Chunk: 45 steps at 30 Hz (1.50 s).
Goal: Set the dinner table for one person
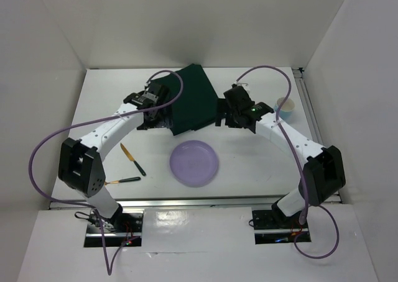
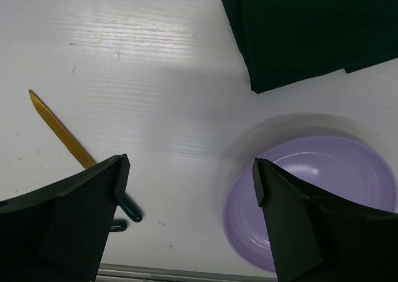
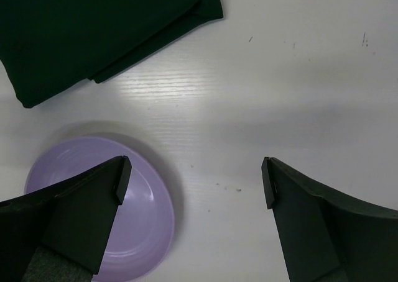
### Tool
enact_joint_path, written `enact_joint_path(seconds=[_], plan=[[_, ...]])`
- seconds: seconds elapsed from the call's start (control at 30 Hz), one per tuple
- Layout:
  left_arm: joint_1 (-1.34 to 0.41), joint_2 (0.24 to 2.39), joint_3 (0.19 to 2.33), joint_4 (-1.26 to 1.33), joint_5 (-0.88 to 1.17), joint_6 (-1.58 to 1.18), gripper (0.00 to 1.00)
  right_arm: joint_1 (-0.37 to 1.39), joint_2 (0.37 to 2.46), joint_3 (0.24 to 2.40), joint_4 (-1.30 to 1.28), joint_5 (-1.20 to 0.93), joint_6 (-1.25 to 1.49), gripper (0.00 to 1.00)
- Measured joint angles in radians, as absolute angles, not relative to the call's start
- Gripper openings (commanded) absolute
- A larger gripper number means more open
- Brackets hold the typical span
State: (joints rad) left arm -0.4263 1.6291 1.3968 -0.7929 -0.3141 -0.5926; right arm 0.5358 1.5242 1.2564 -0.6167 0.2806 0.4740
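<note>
White dinner table [image 1: 249, 170], long axis left-right; left gripper [image 2: 189, 173], right gripper [image 3: 196, 172] wide, empty.

White dinner table [image 1: 249, 164]: green mat [image 1: 196, 102], purple plate [image 1: 194, 163], knife [image 1: 133, 160], second utensil [image 1: 124, 180], cup [image 1: 285, 108]

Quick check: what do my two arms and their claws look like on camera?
The left arm and right arm have white links and boxy black joint housings. A purple cable loops along each. The left claw and right claw are broad and matte black with squared tips. A small green light glows near the right wrist.
</note>
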Motion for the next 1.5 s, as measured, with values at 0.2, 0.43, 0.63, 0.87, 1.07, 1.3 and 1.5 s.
enact_joint_path(seconds=[0.2, 0.43, 0.63, 0.87, 1.07, 1.3, 1.5], plan=[[-0.415, 1.637, 1.393, -0.771, -0.265, -0.703, 0.99, 0.536, 1.452, 1.212, -0.616, 0.28, 0.472, 1.0], [-0.363, 1.65, 1.272, -0.622, -0.044, -0.884, 1.0, 0.536, 1.383, 1.169, -0.62, 0.28, 0.472, 1.0], [-0.351, 1.783, 1.262, -0.48, 0.06, -0.999, 0.94, 0.536, 1.344, 1.155, -0.62, 0.281, 0.473, 1.0], [-0.351, 1.914, 1.273, -0.409, 0.098, -1.076, 0.89, 0.534, 1.344, 1.151, -0.622, 0.285, 0.473, 1.0], [-0.349, 1.969, 1.333, -0.368, 0.1, -1.105, 0.79, 0.534, 1.344, 1.148, -0.622, 0.285, 0.473, 1.0], [-0.348, 2.02, 1.392, -0.38, 0.097, -1.104, 0.32, 0.532, 1.327, 1.083, -0.621, 0.266, 0.494, 1.0], [-0.335, 2.024, 1.49, -0.485, 0.075, -1.048, 0.0, 0.491, 1.324, 0.991, -0.591, 0.157, 0.554, 1.0]])
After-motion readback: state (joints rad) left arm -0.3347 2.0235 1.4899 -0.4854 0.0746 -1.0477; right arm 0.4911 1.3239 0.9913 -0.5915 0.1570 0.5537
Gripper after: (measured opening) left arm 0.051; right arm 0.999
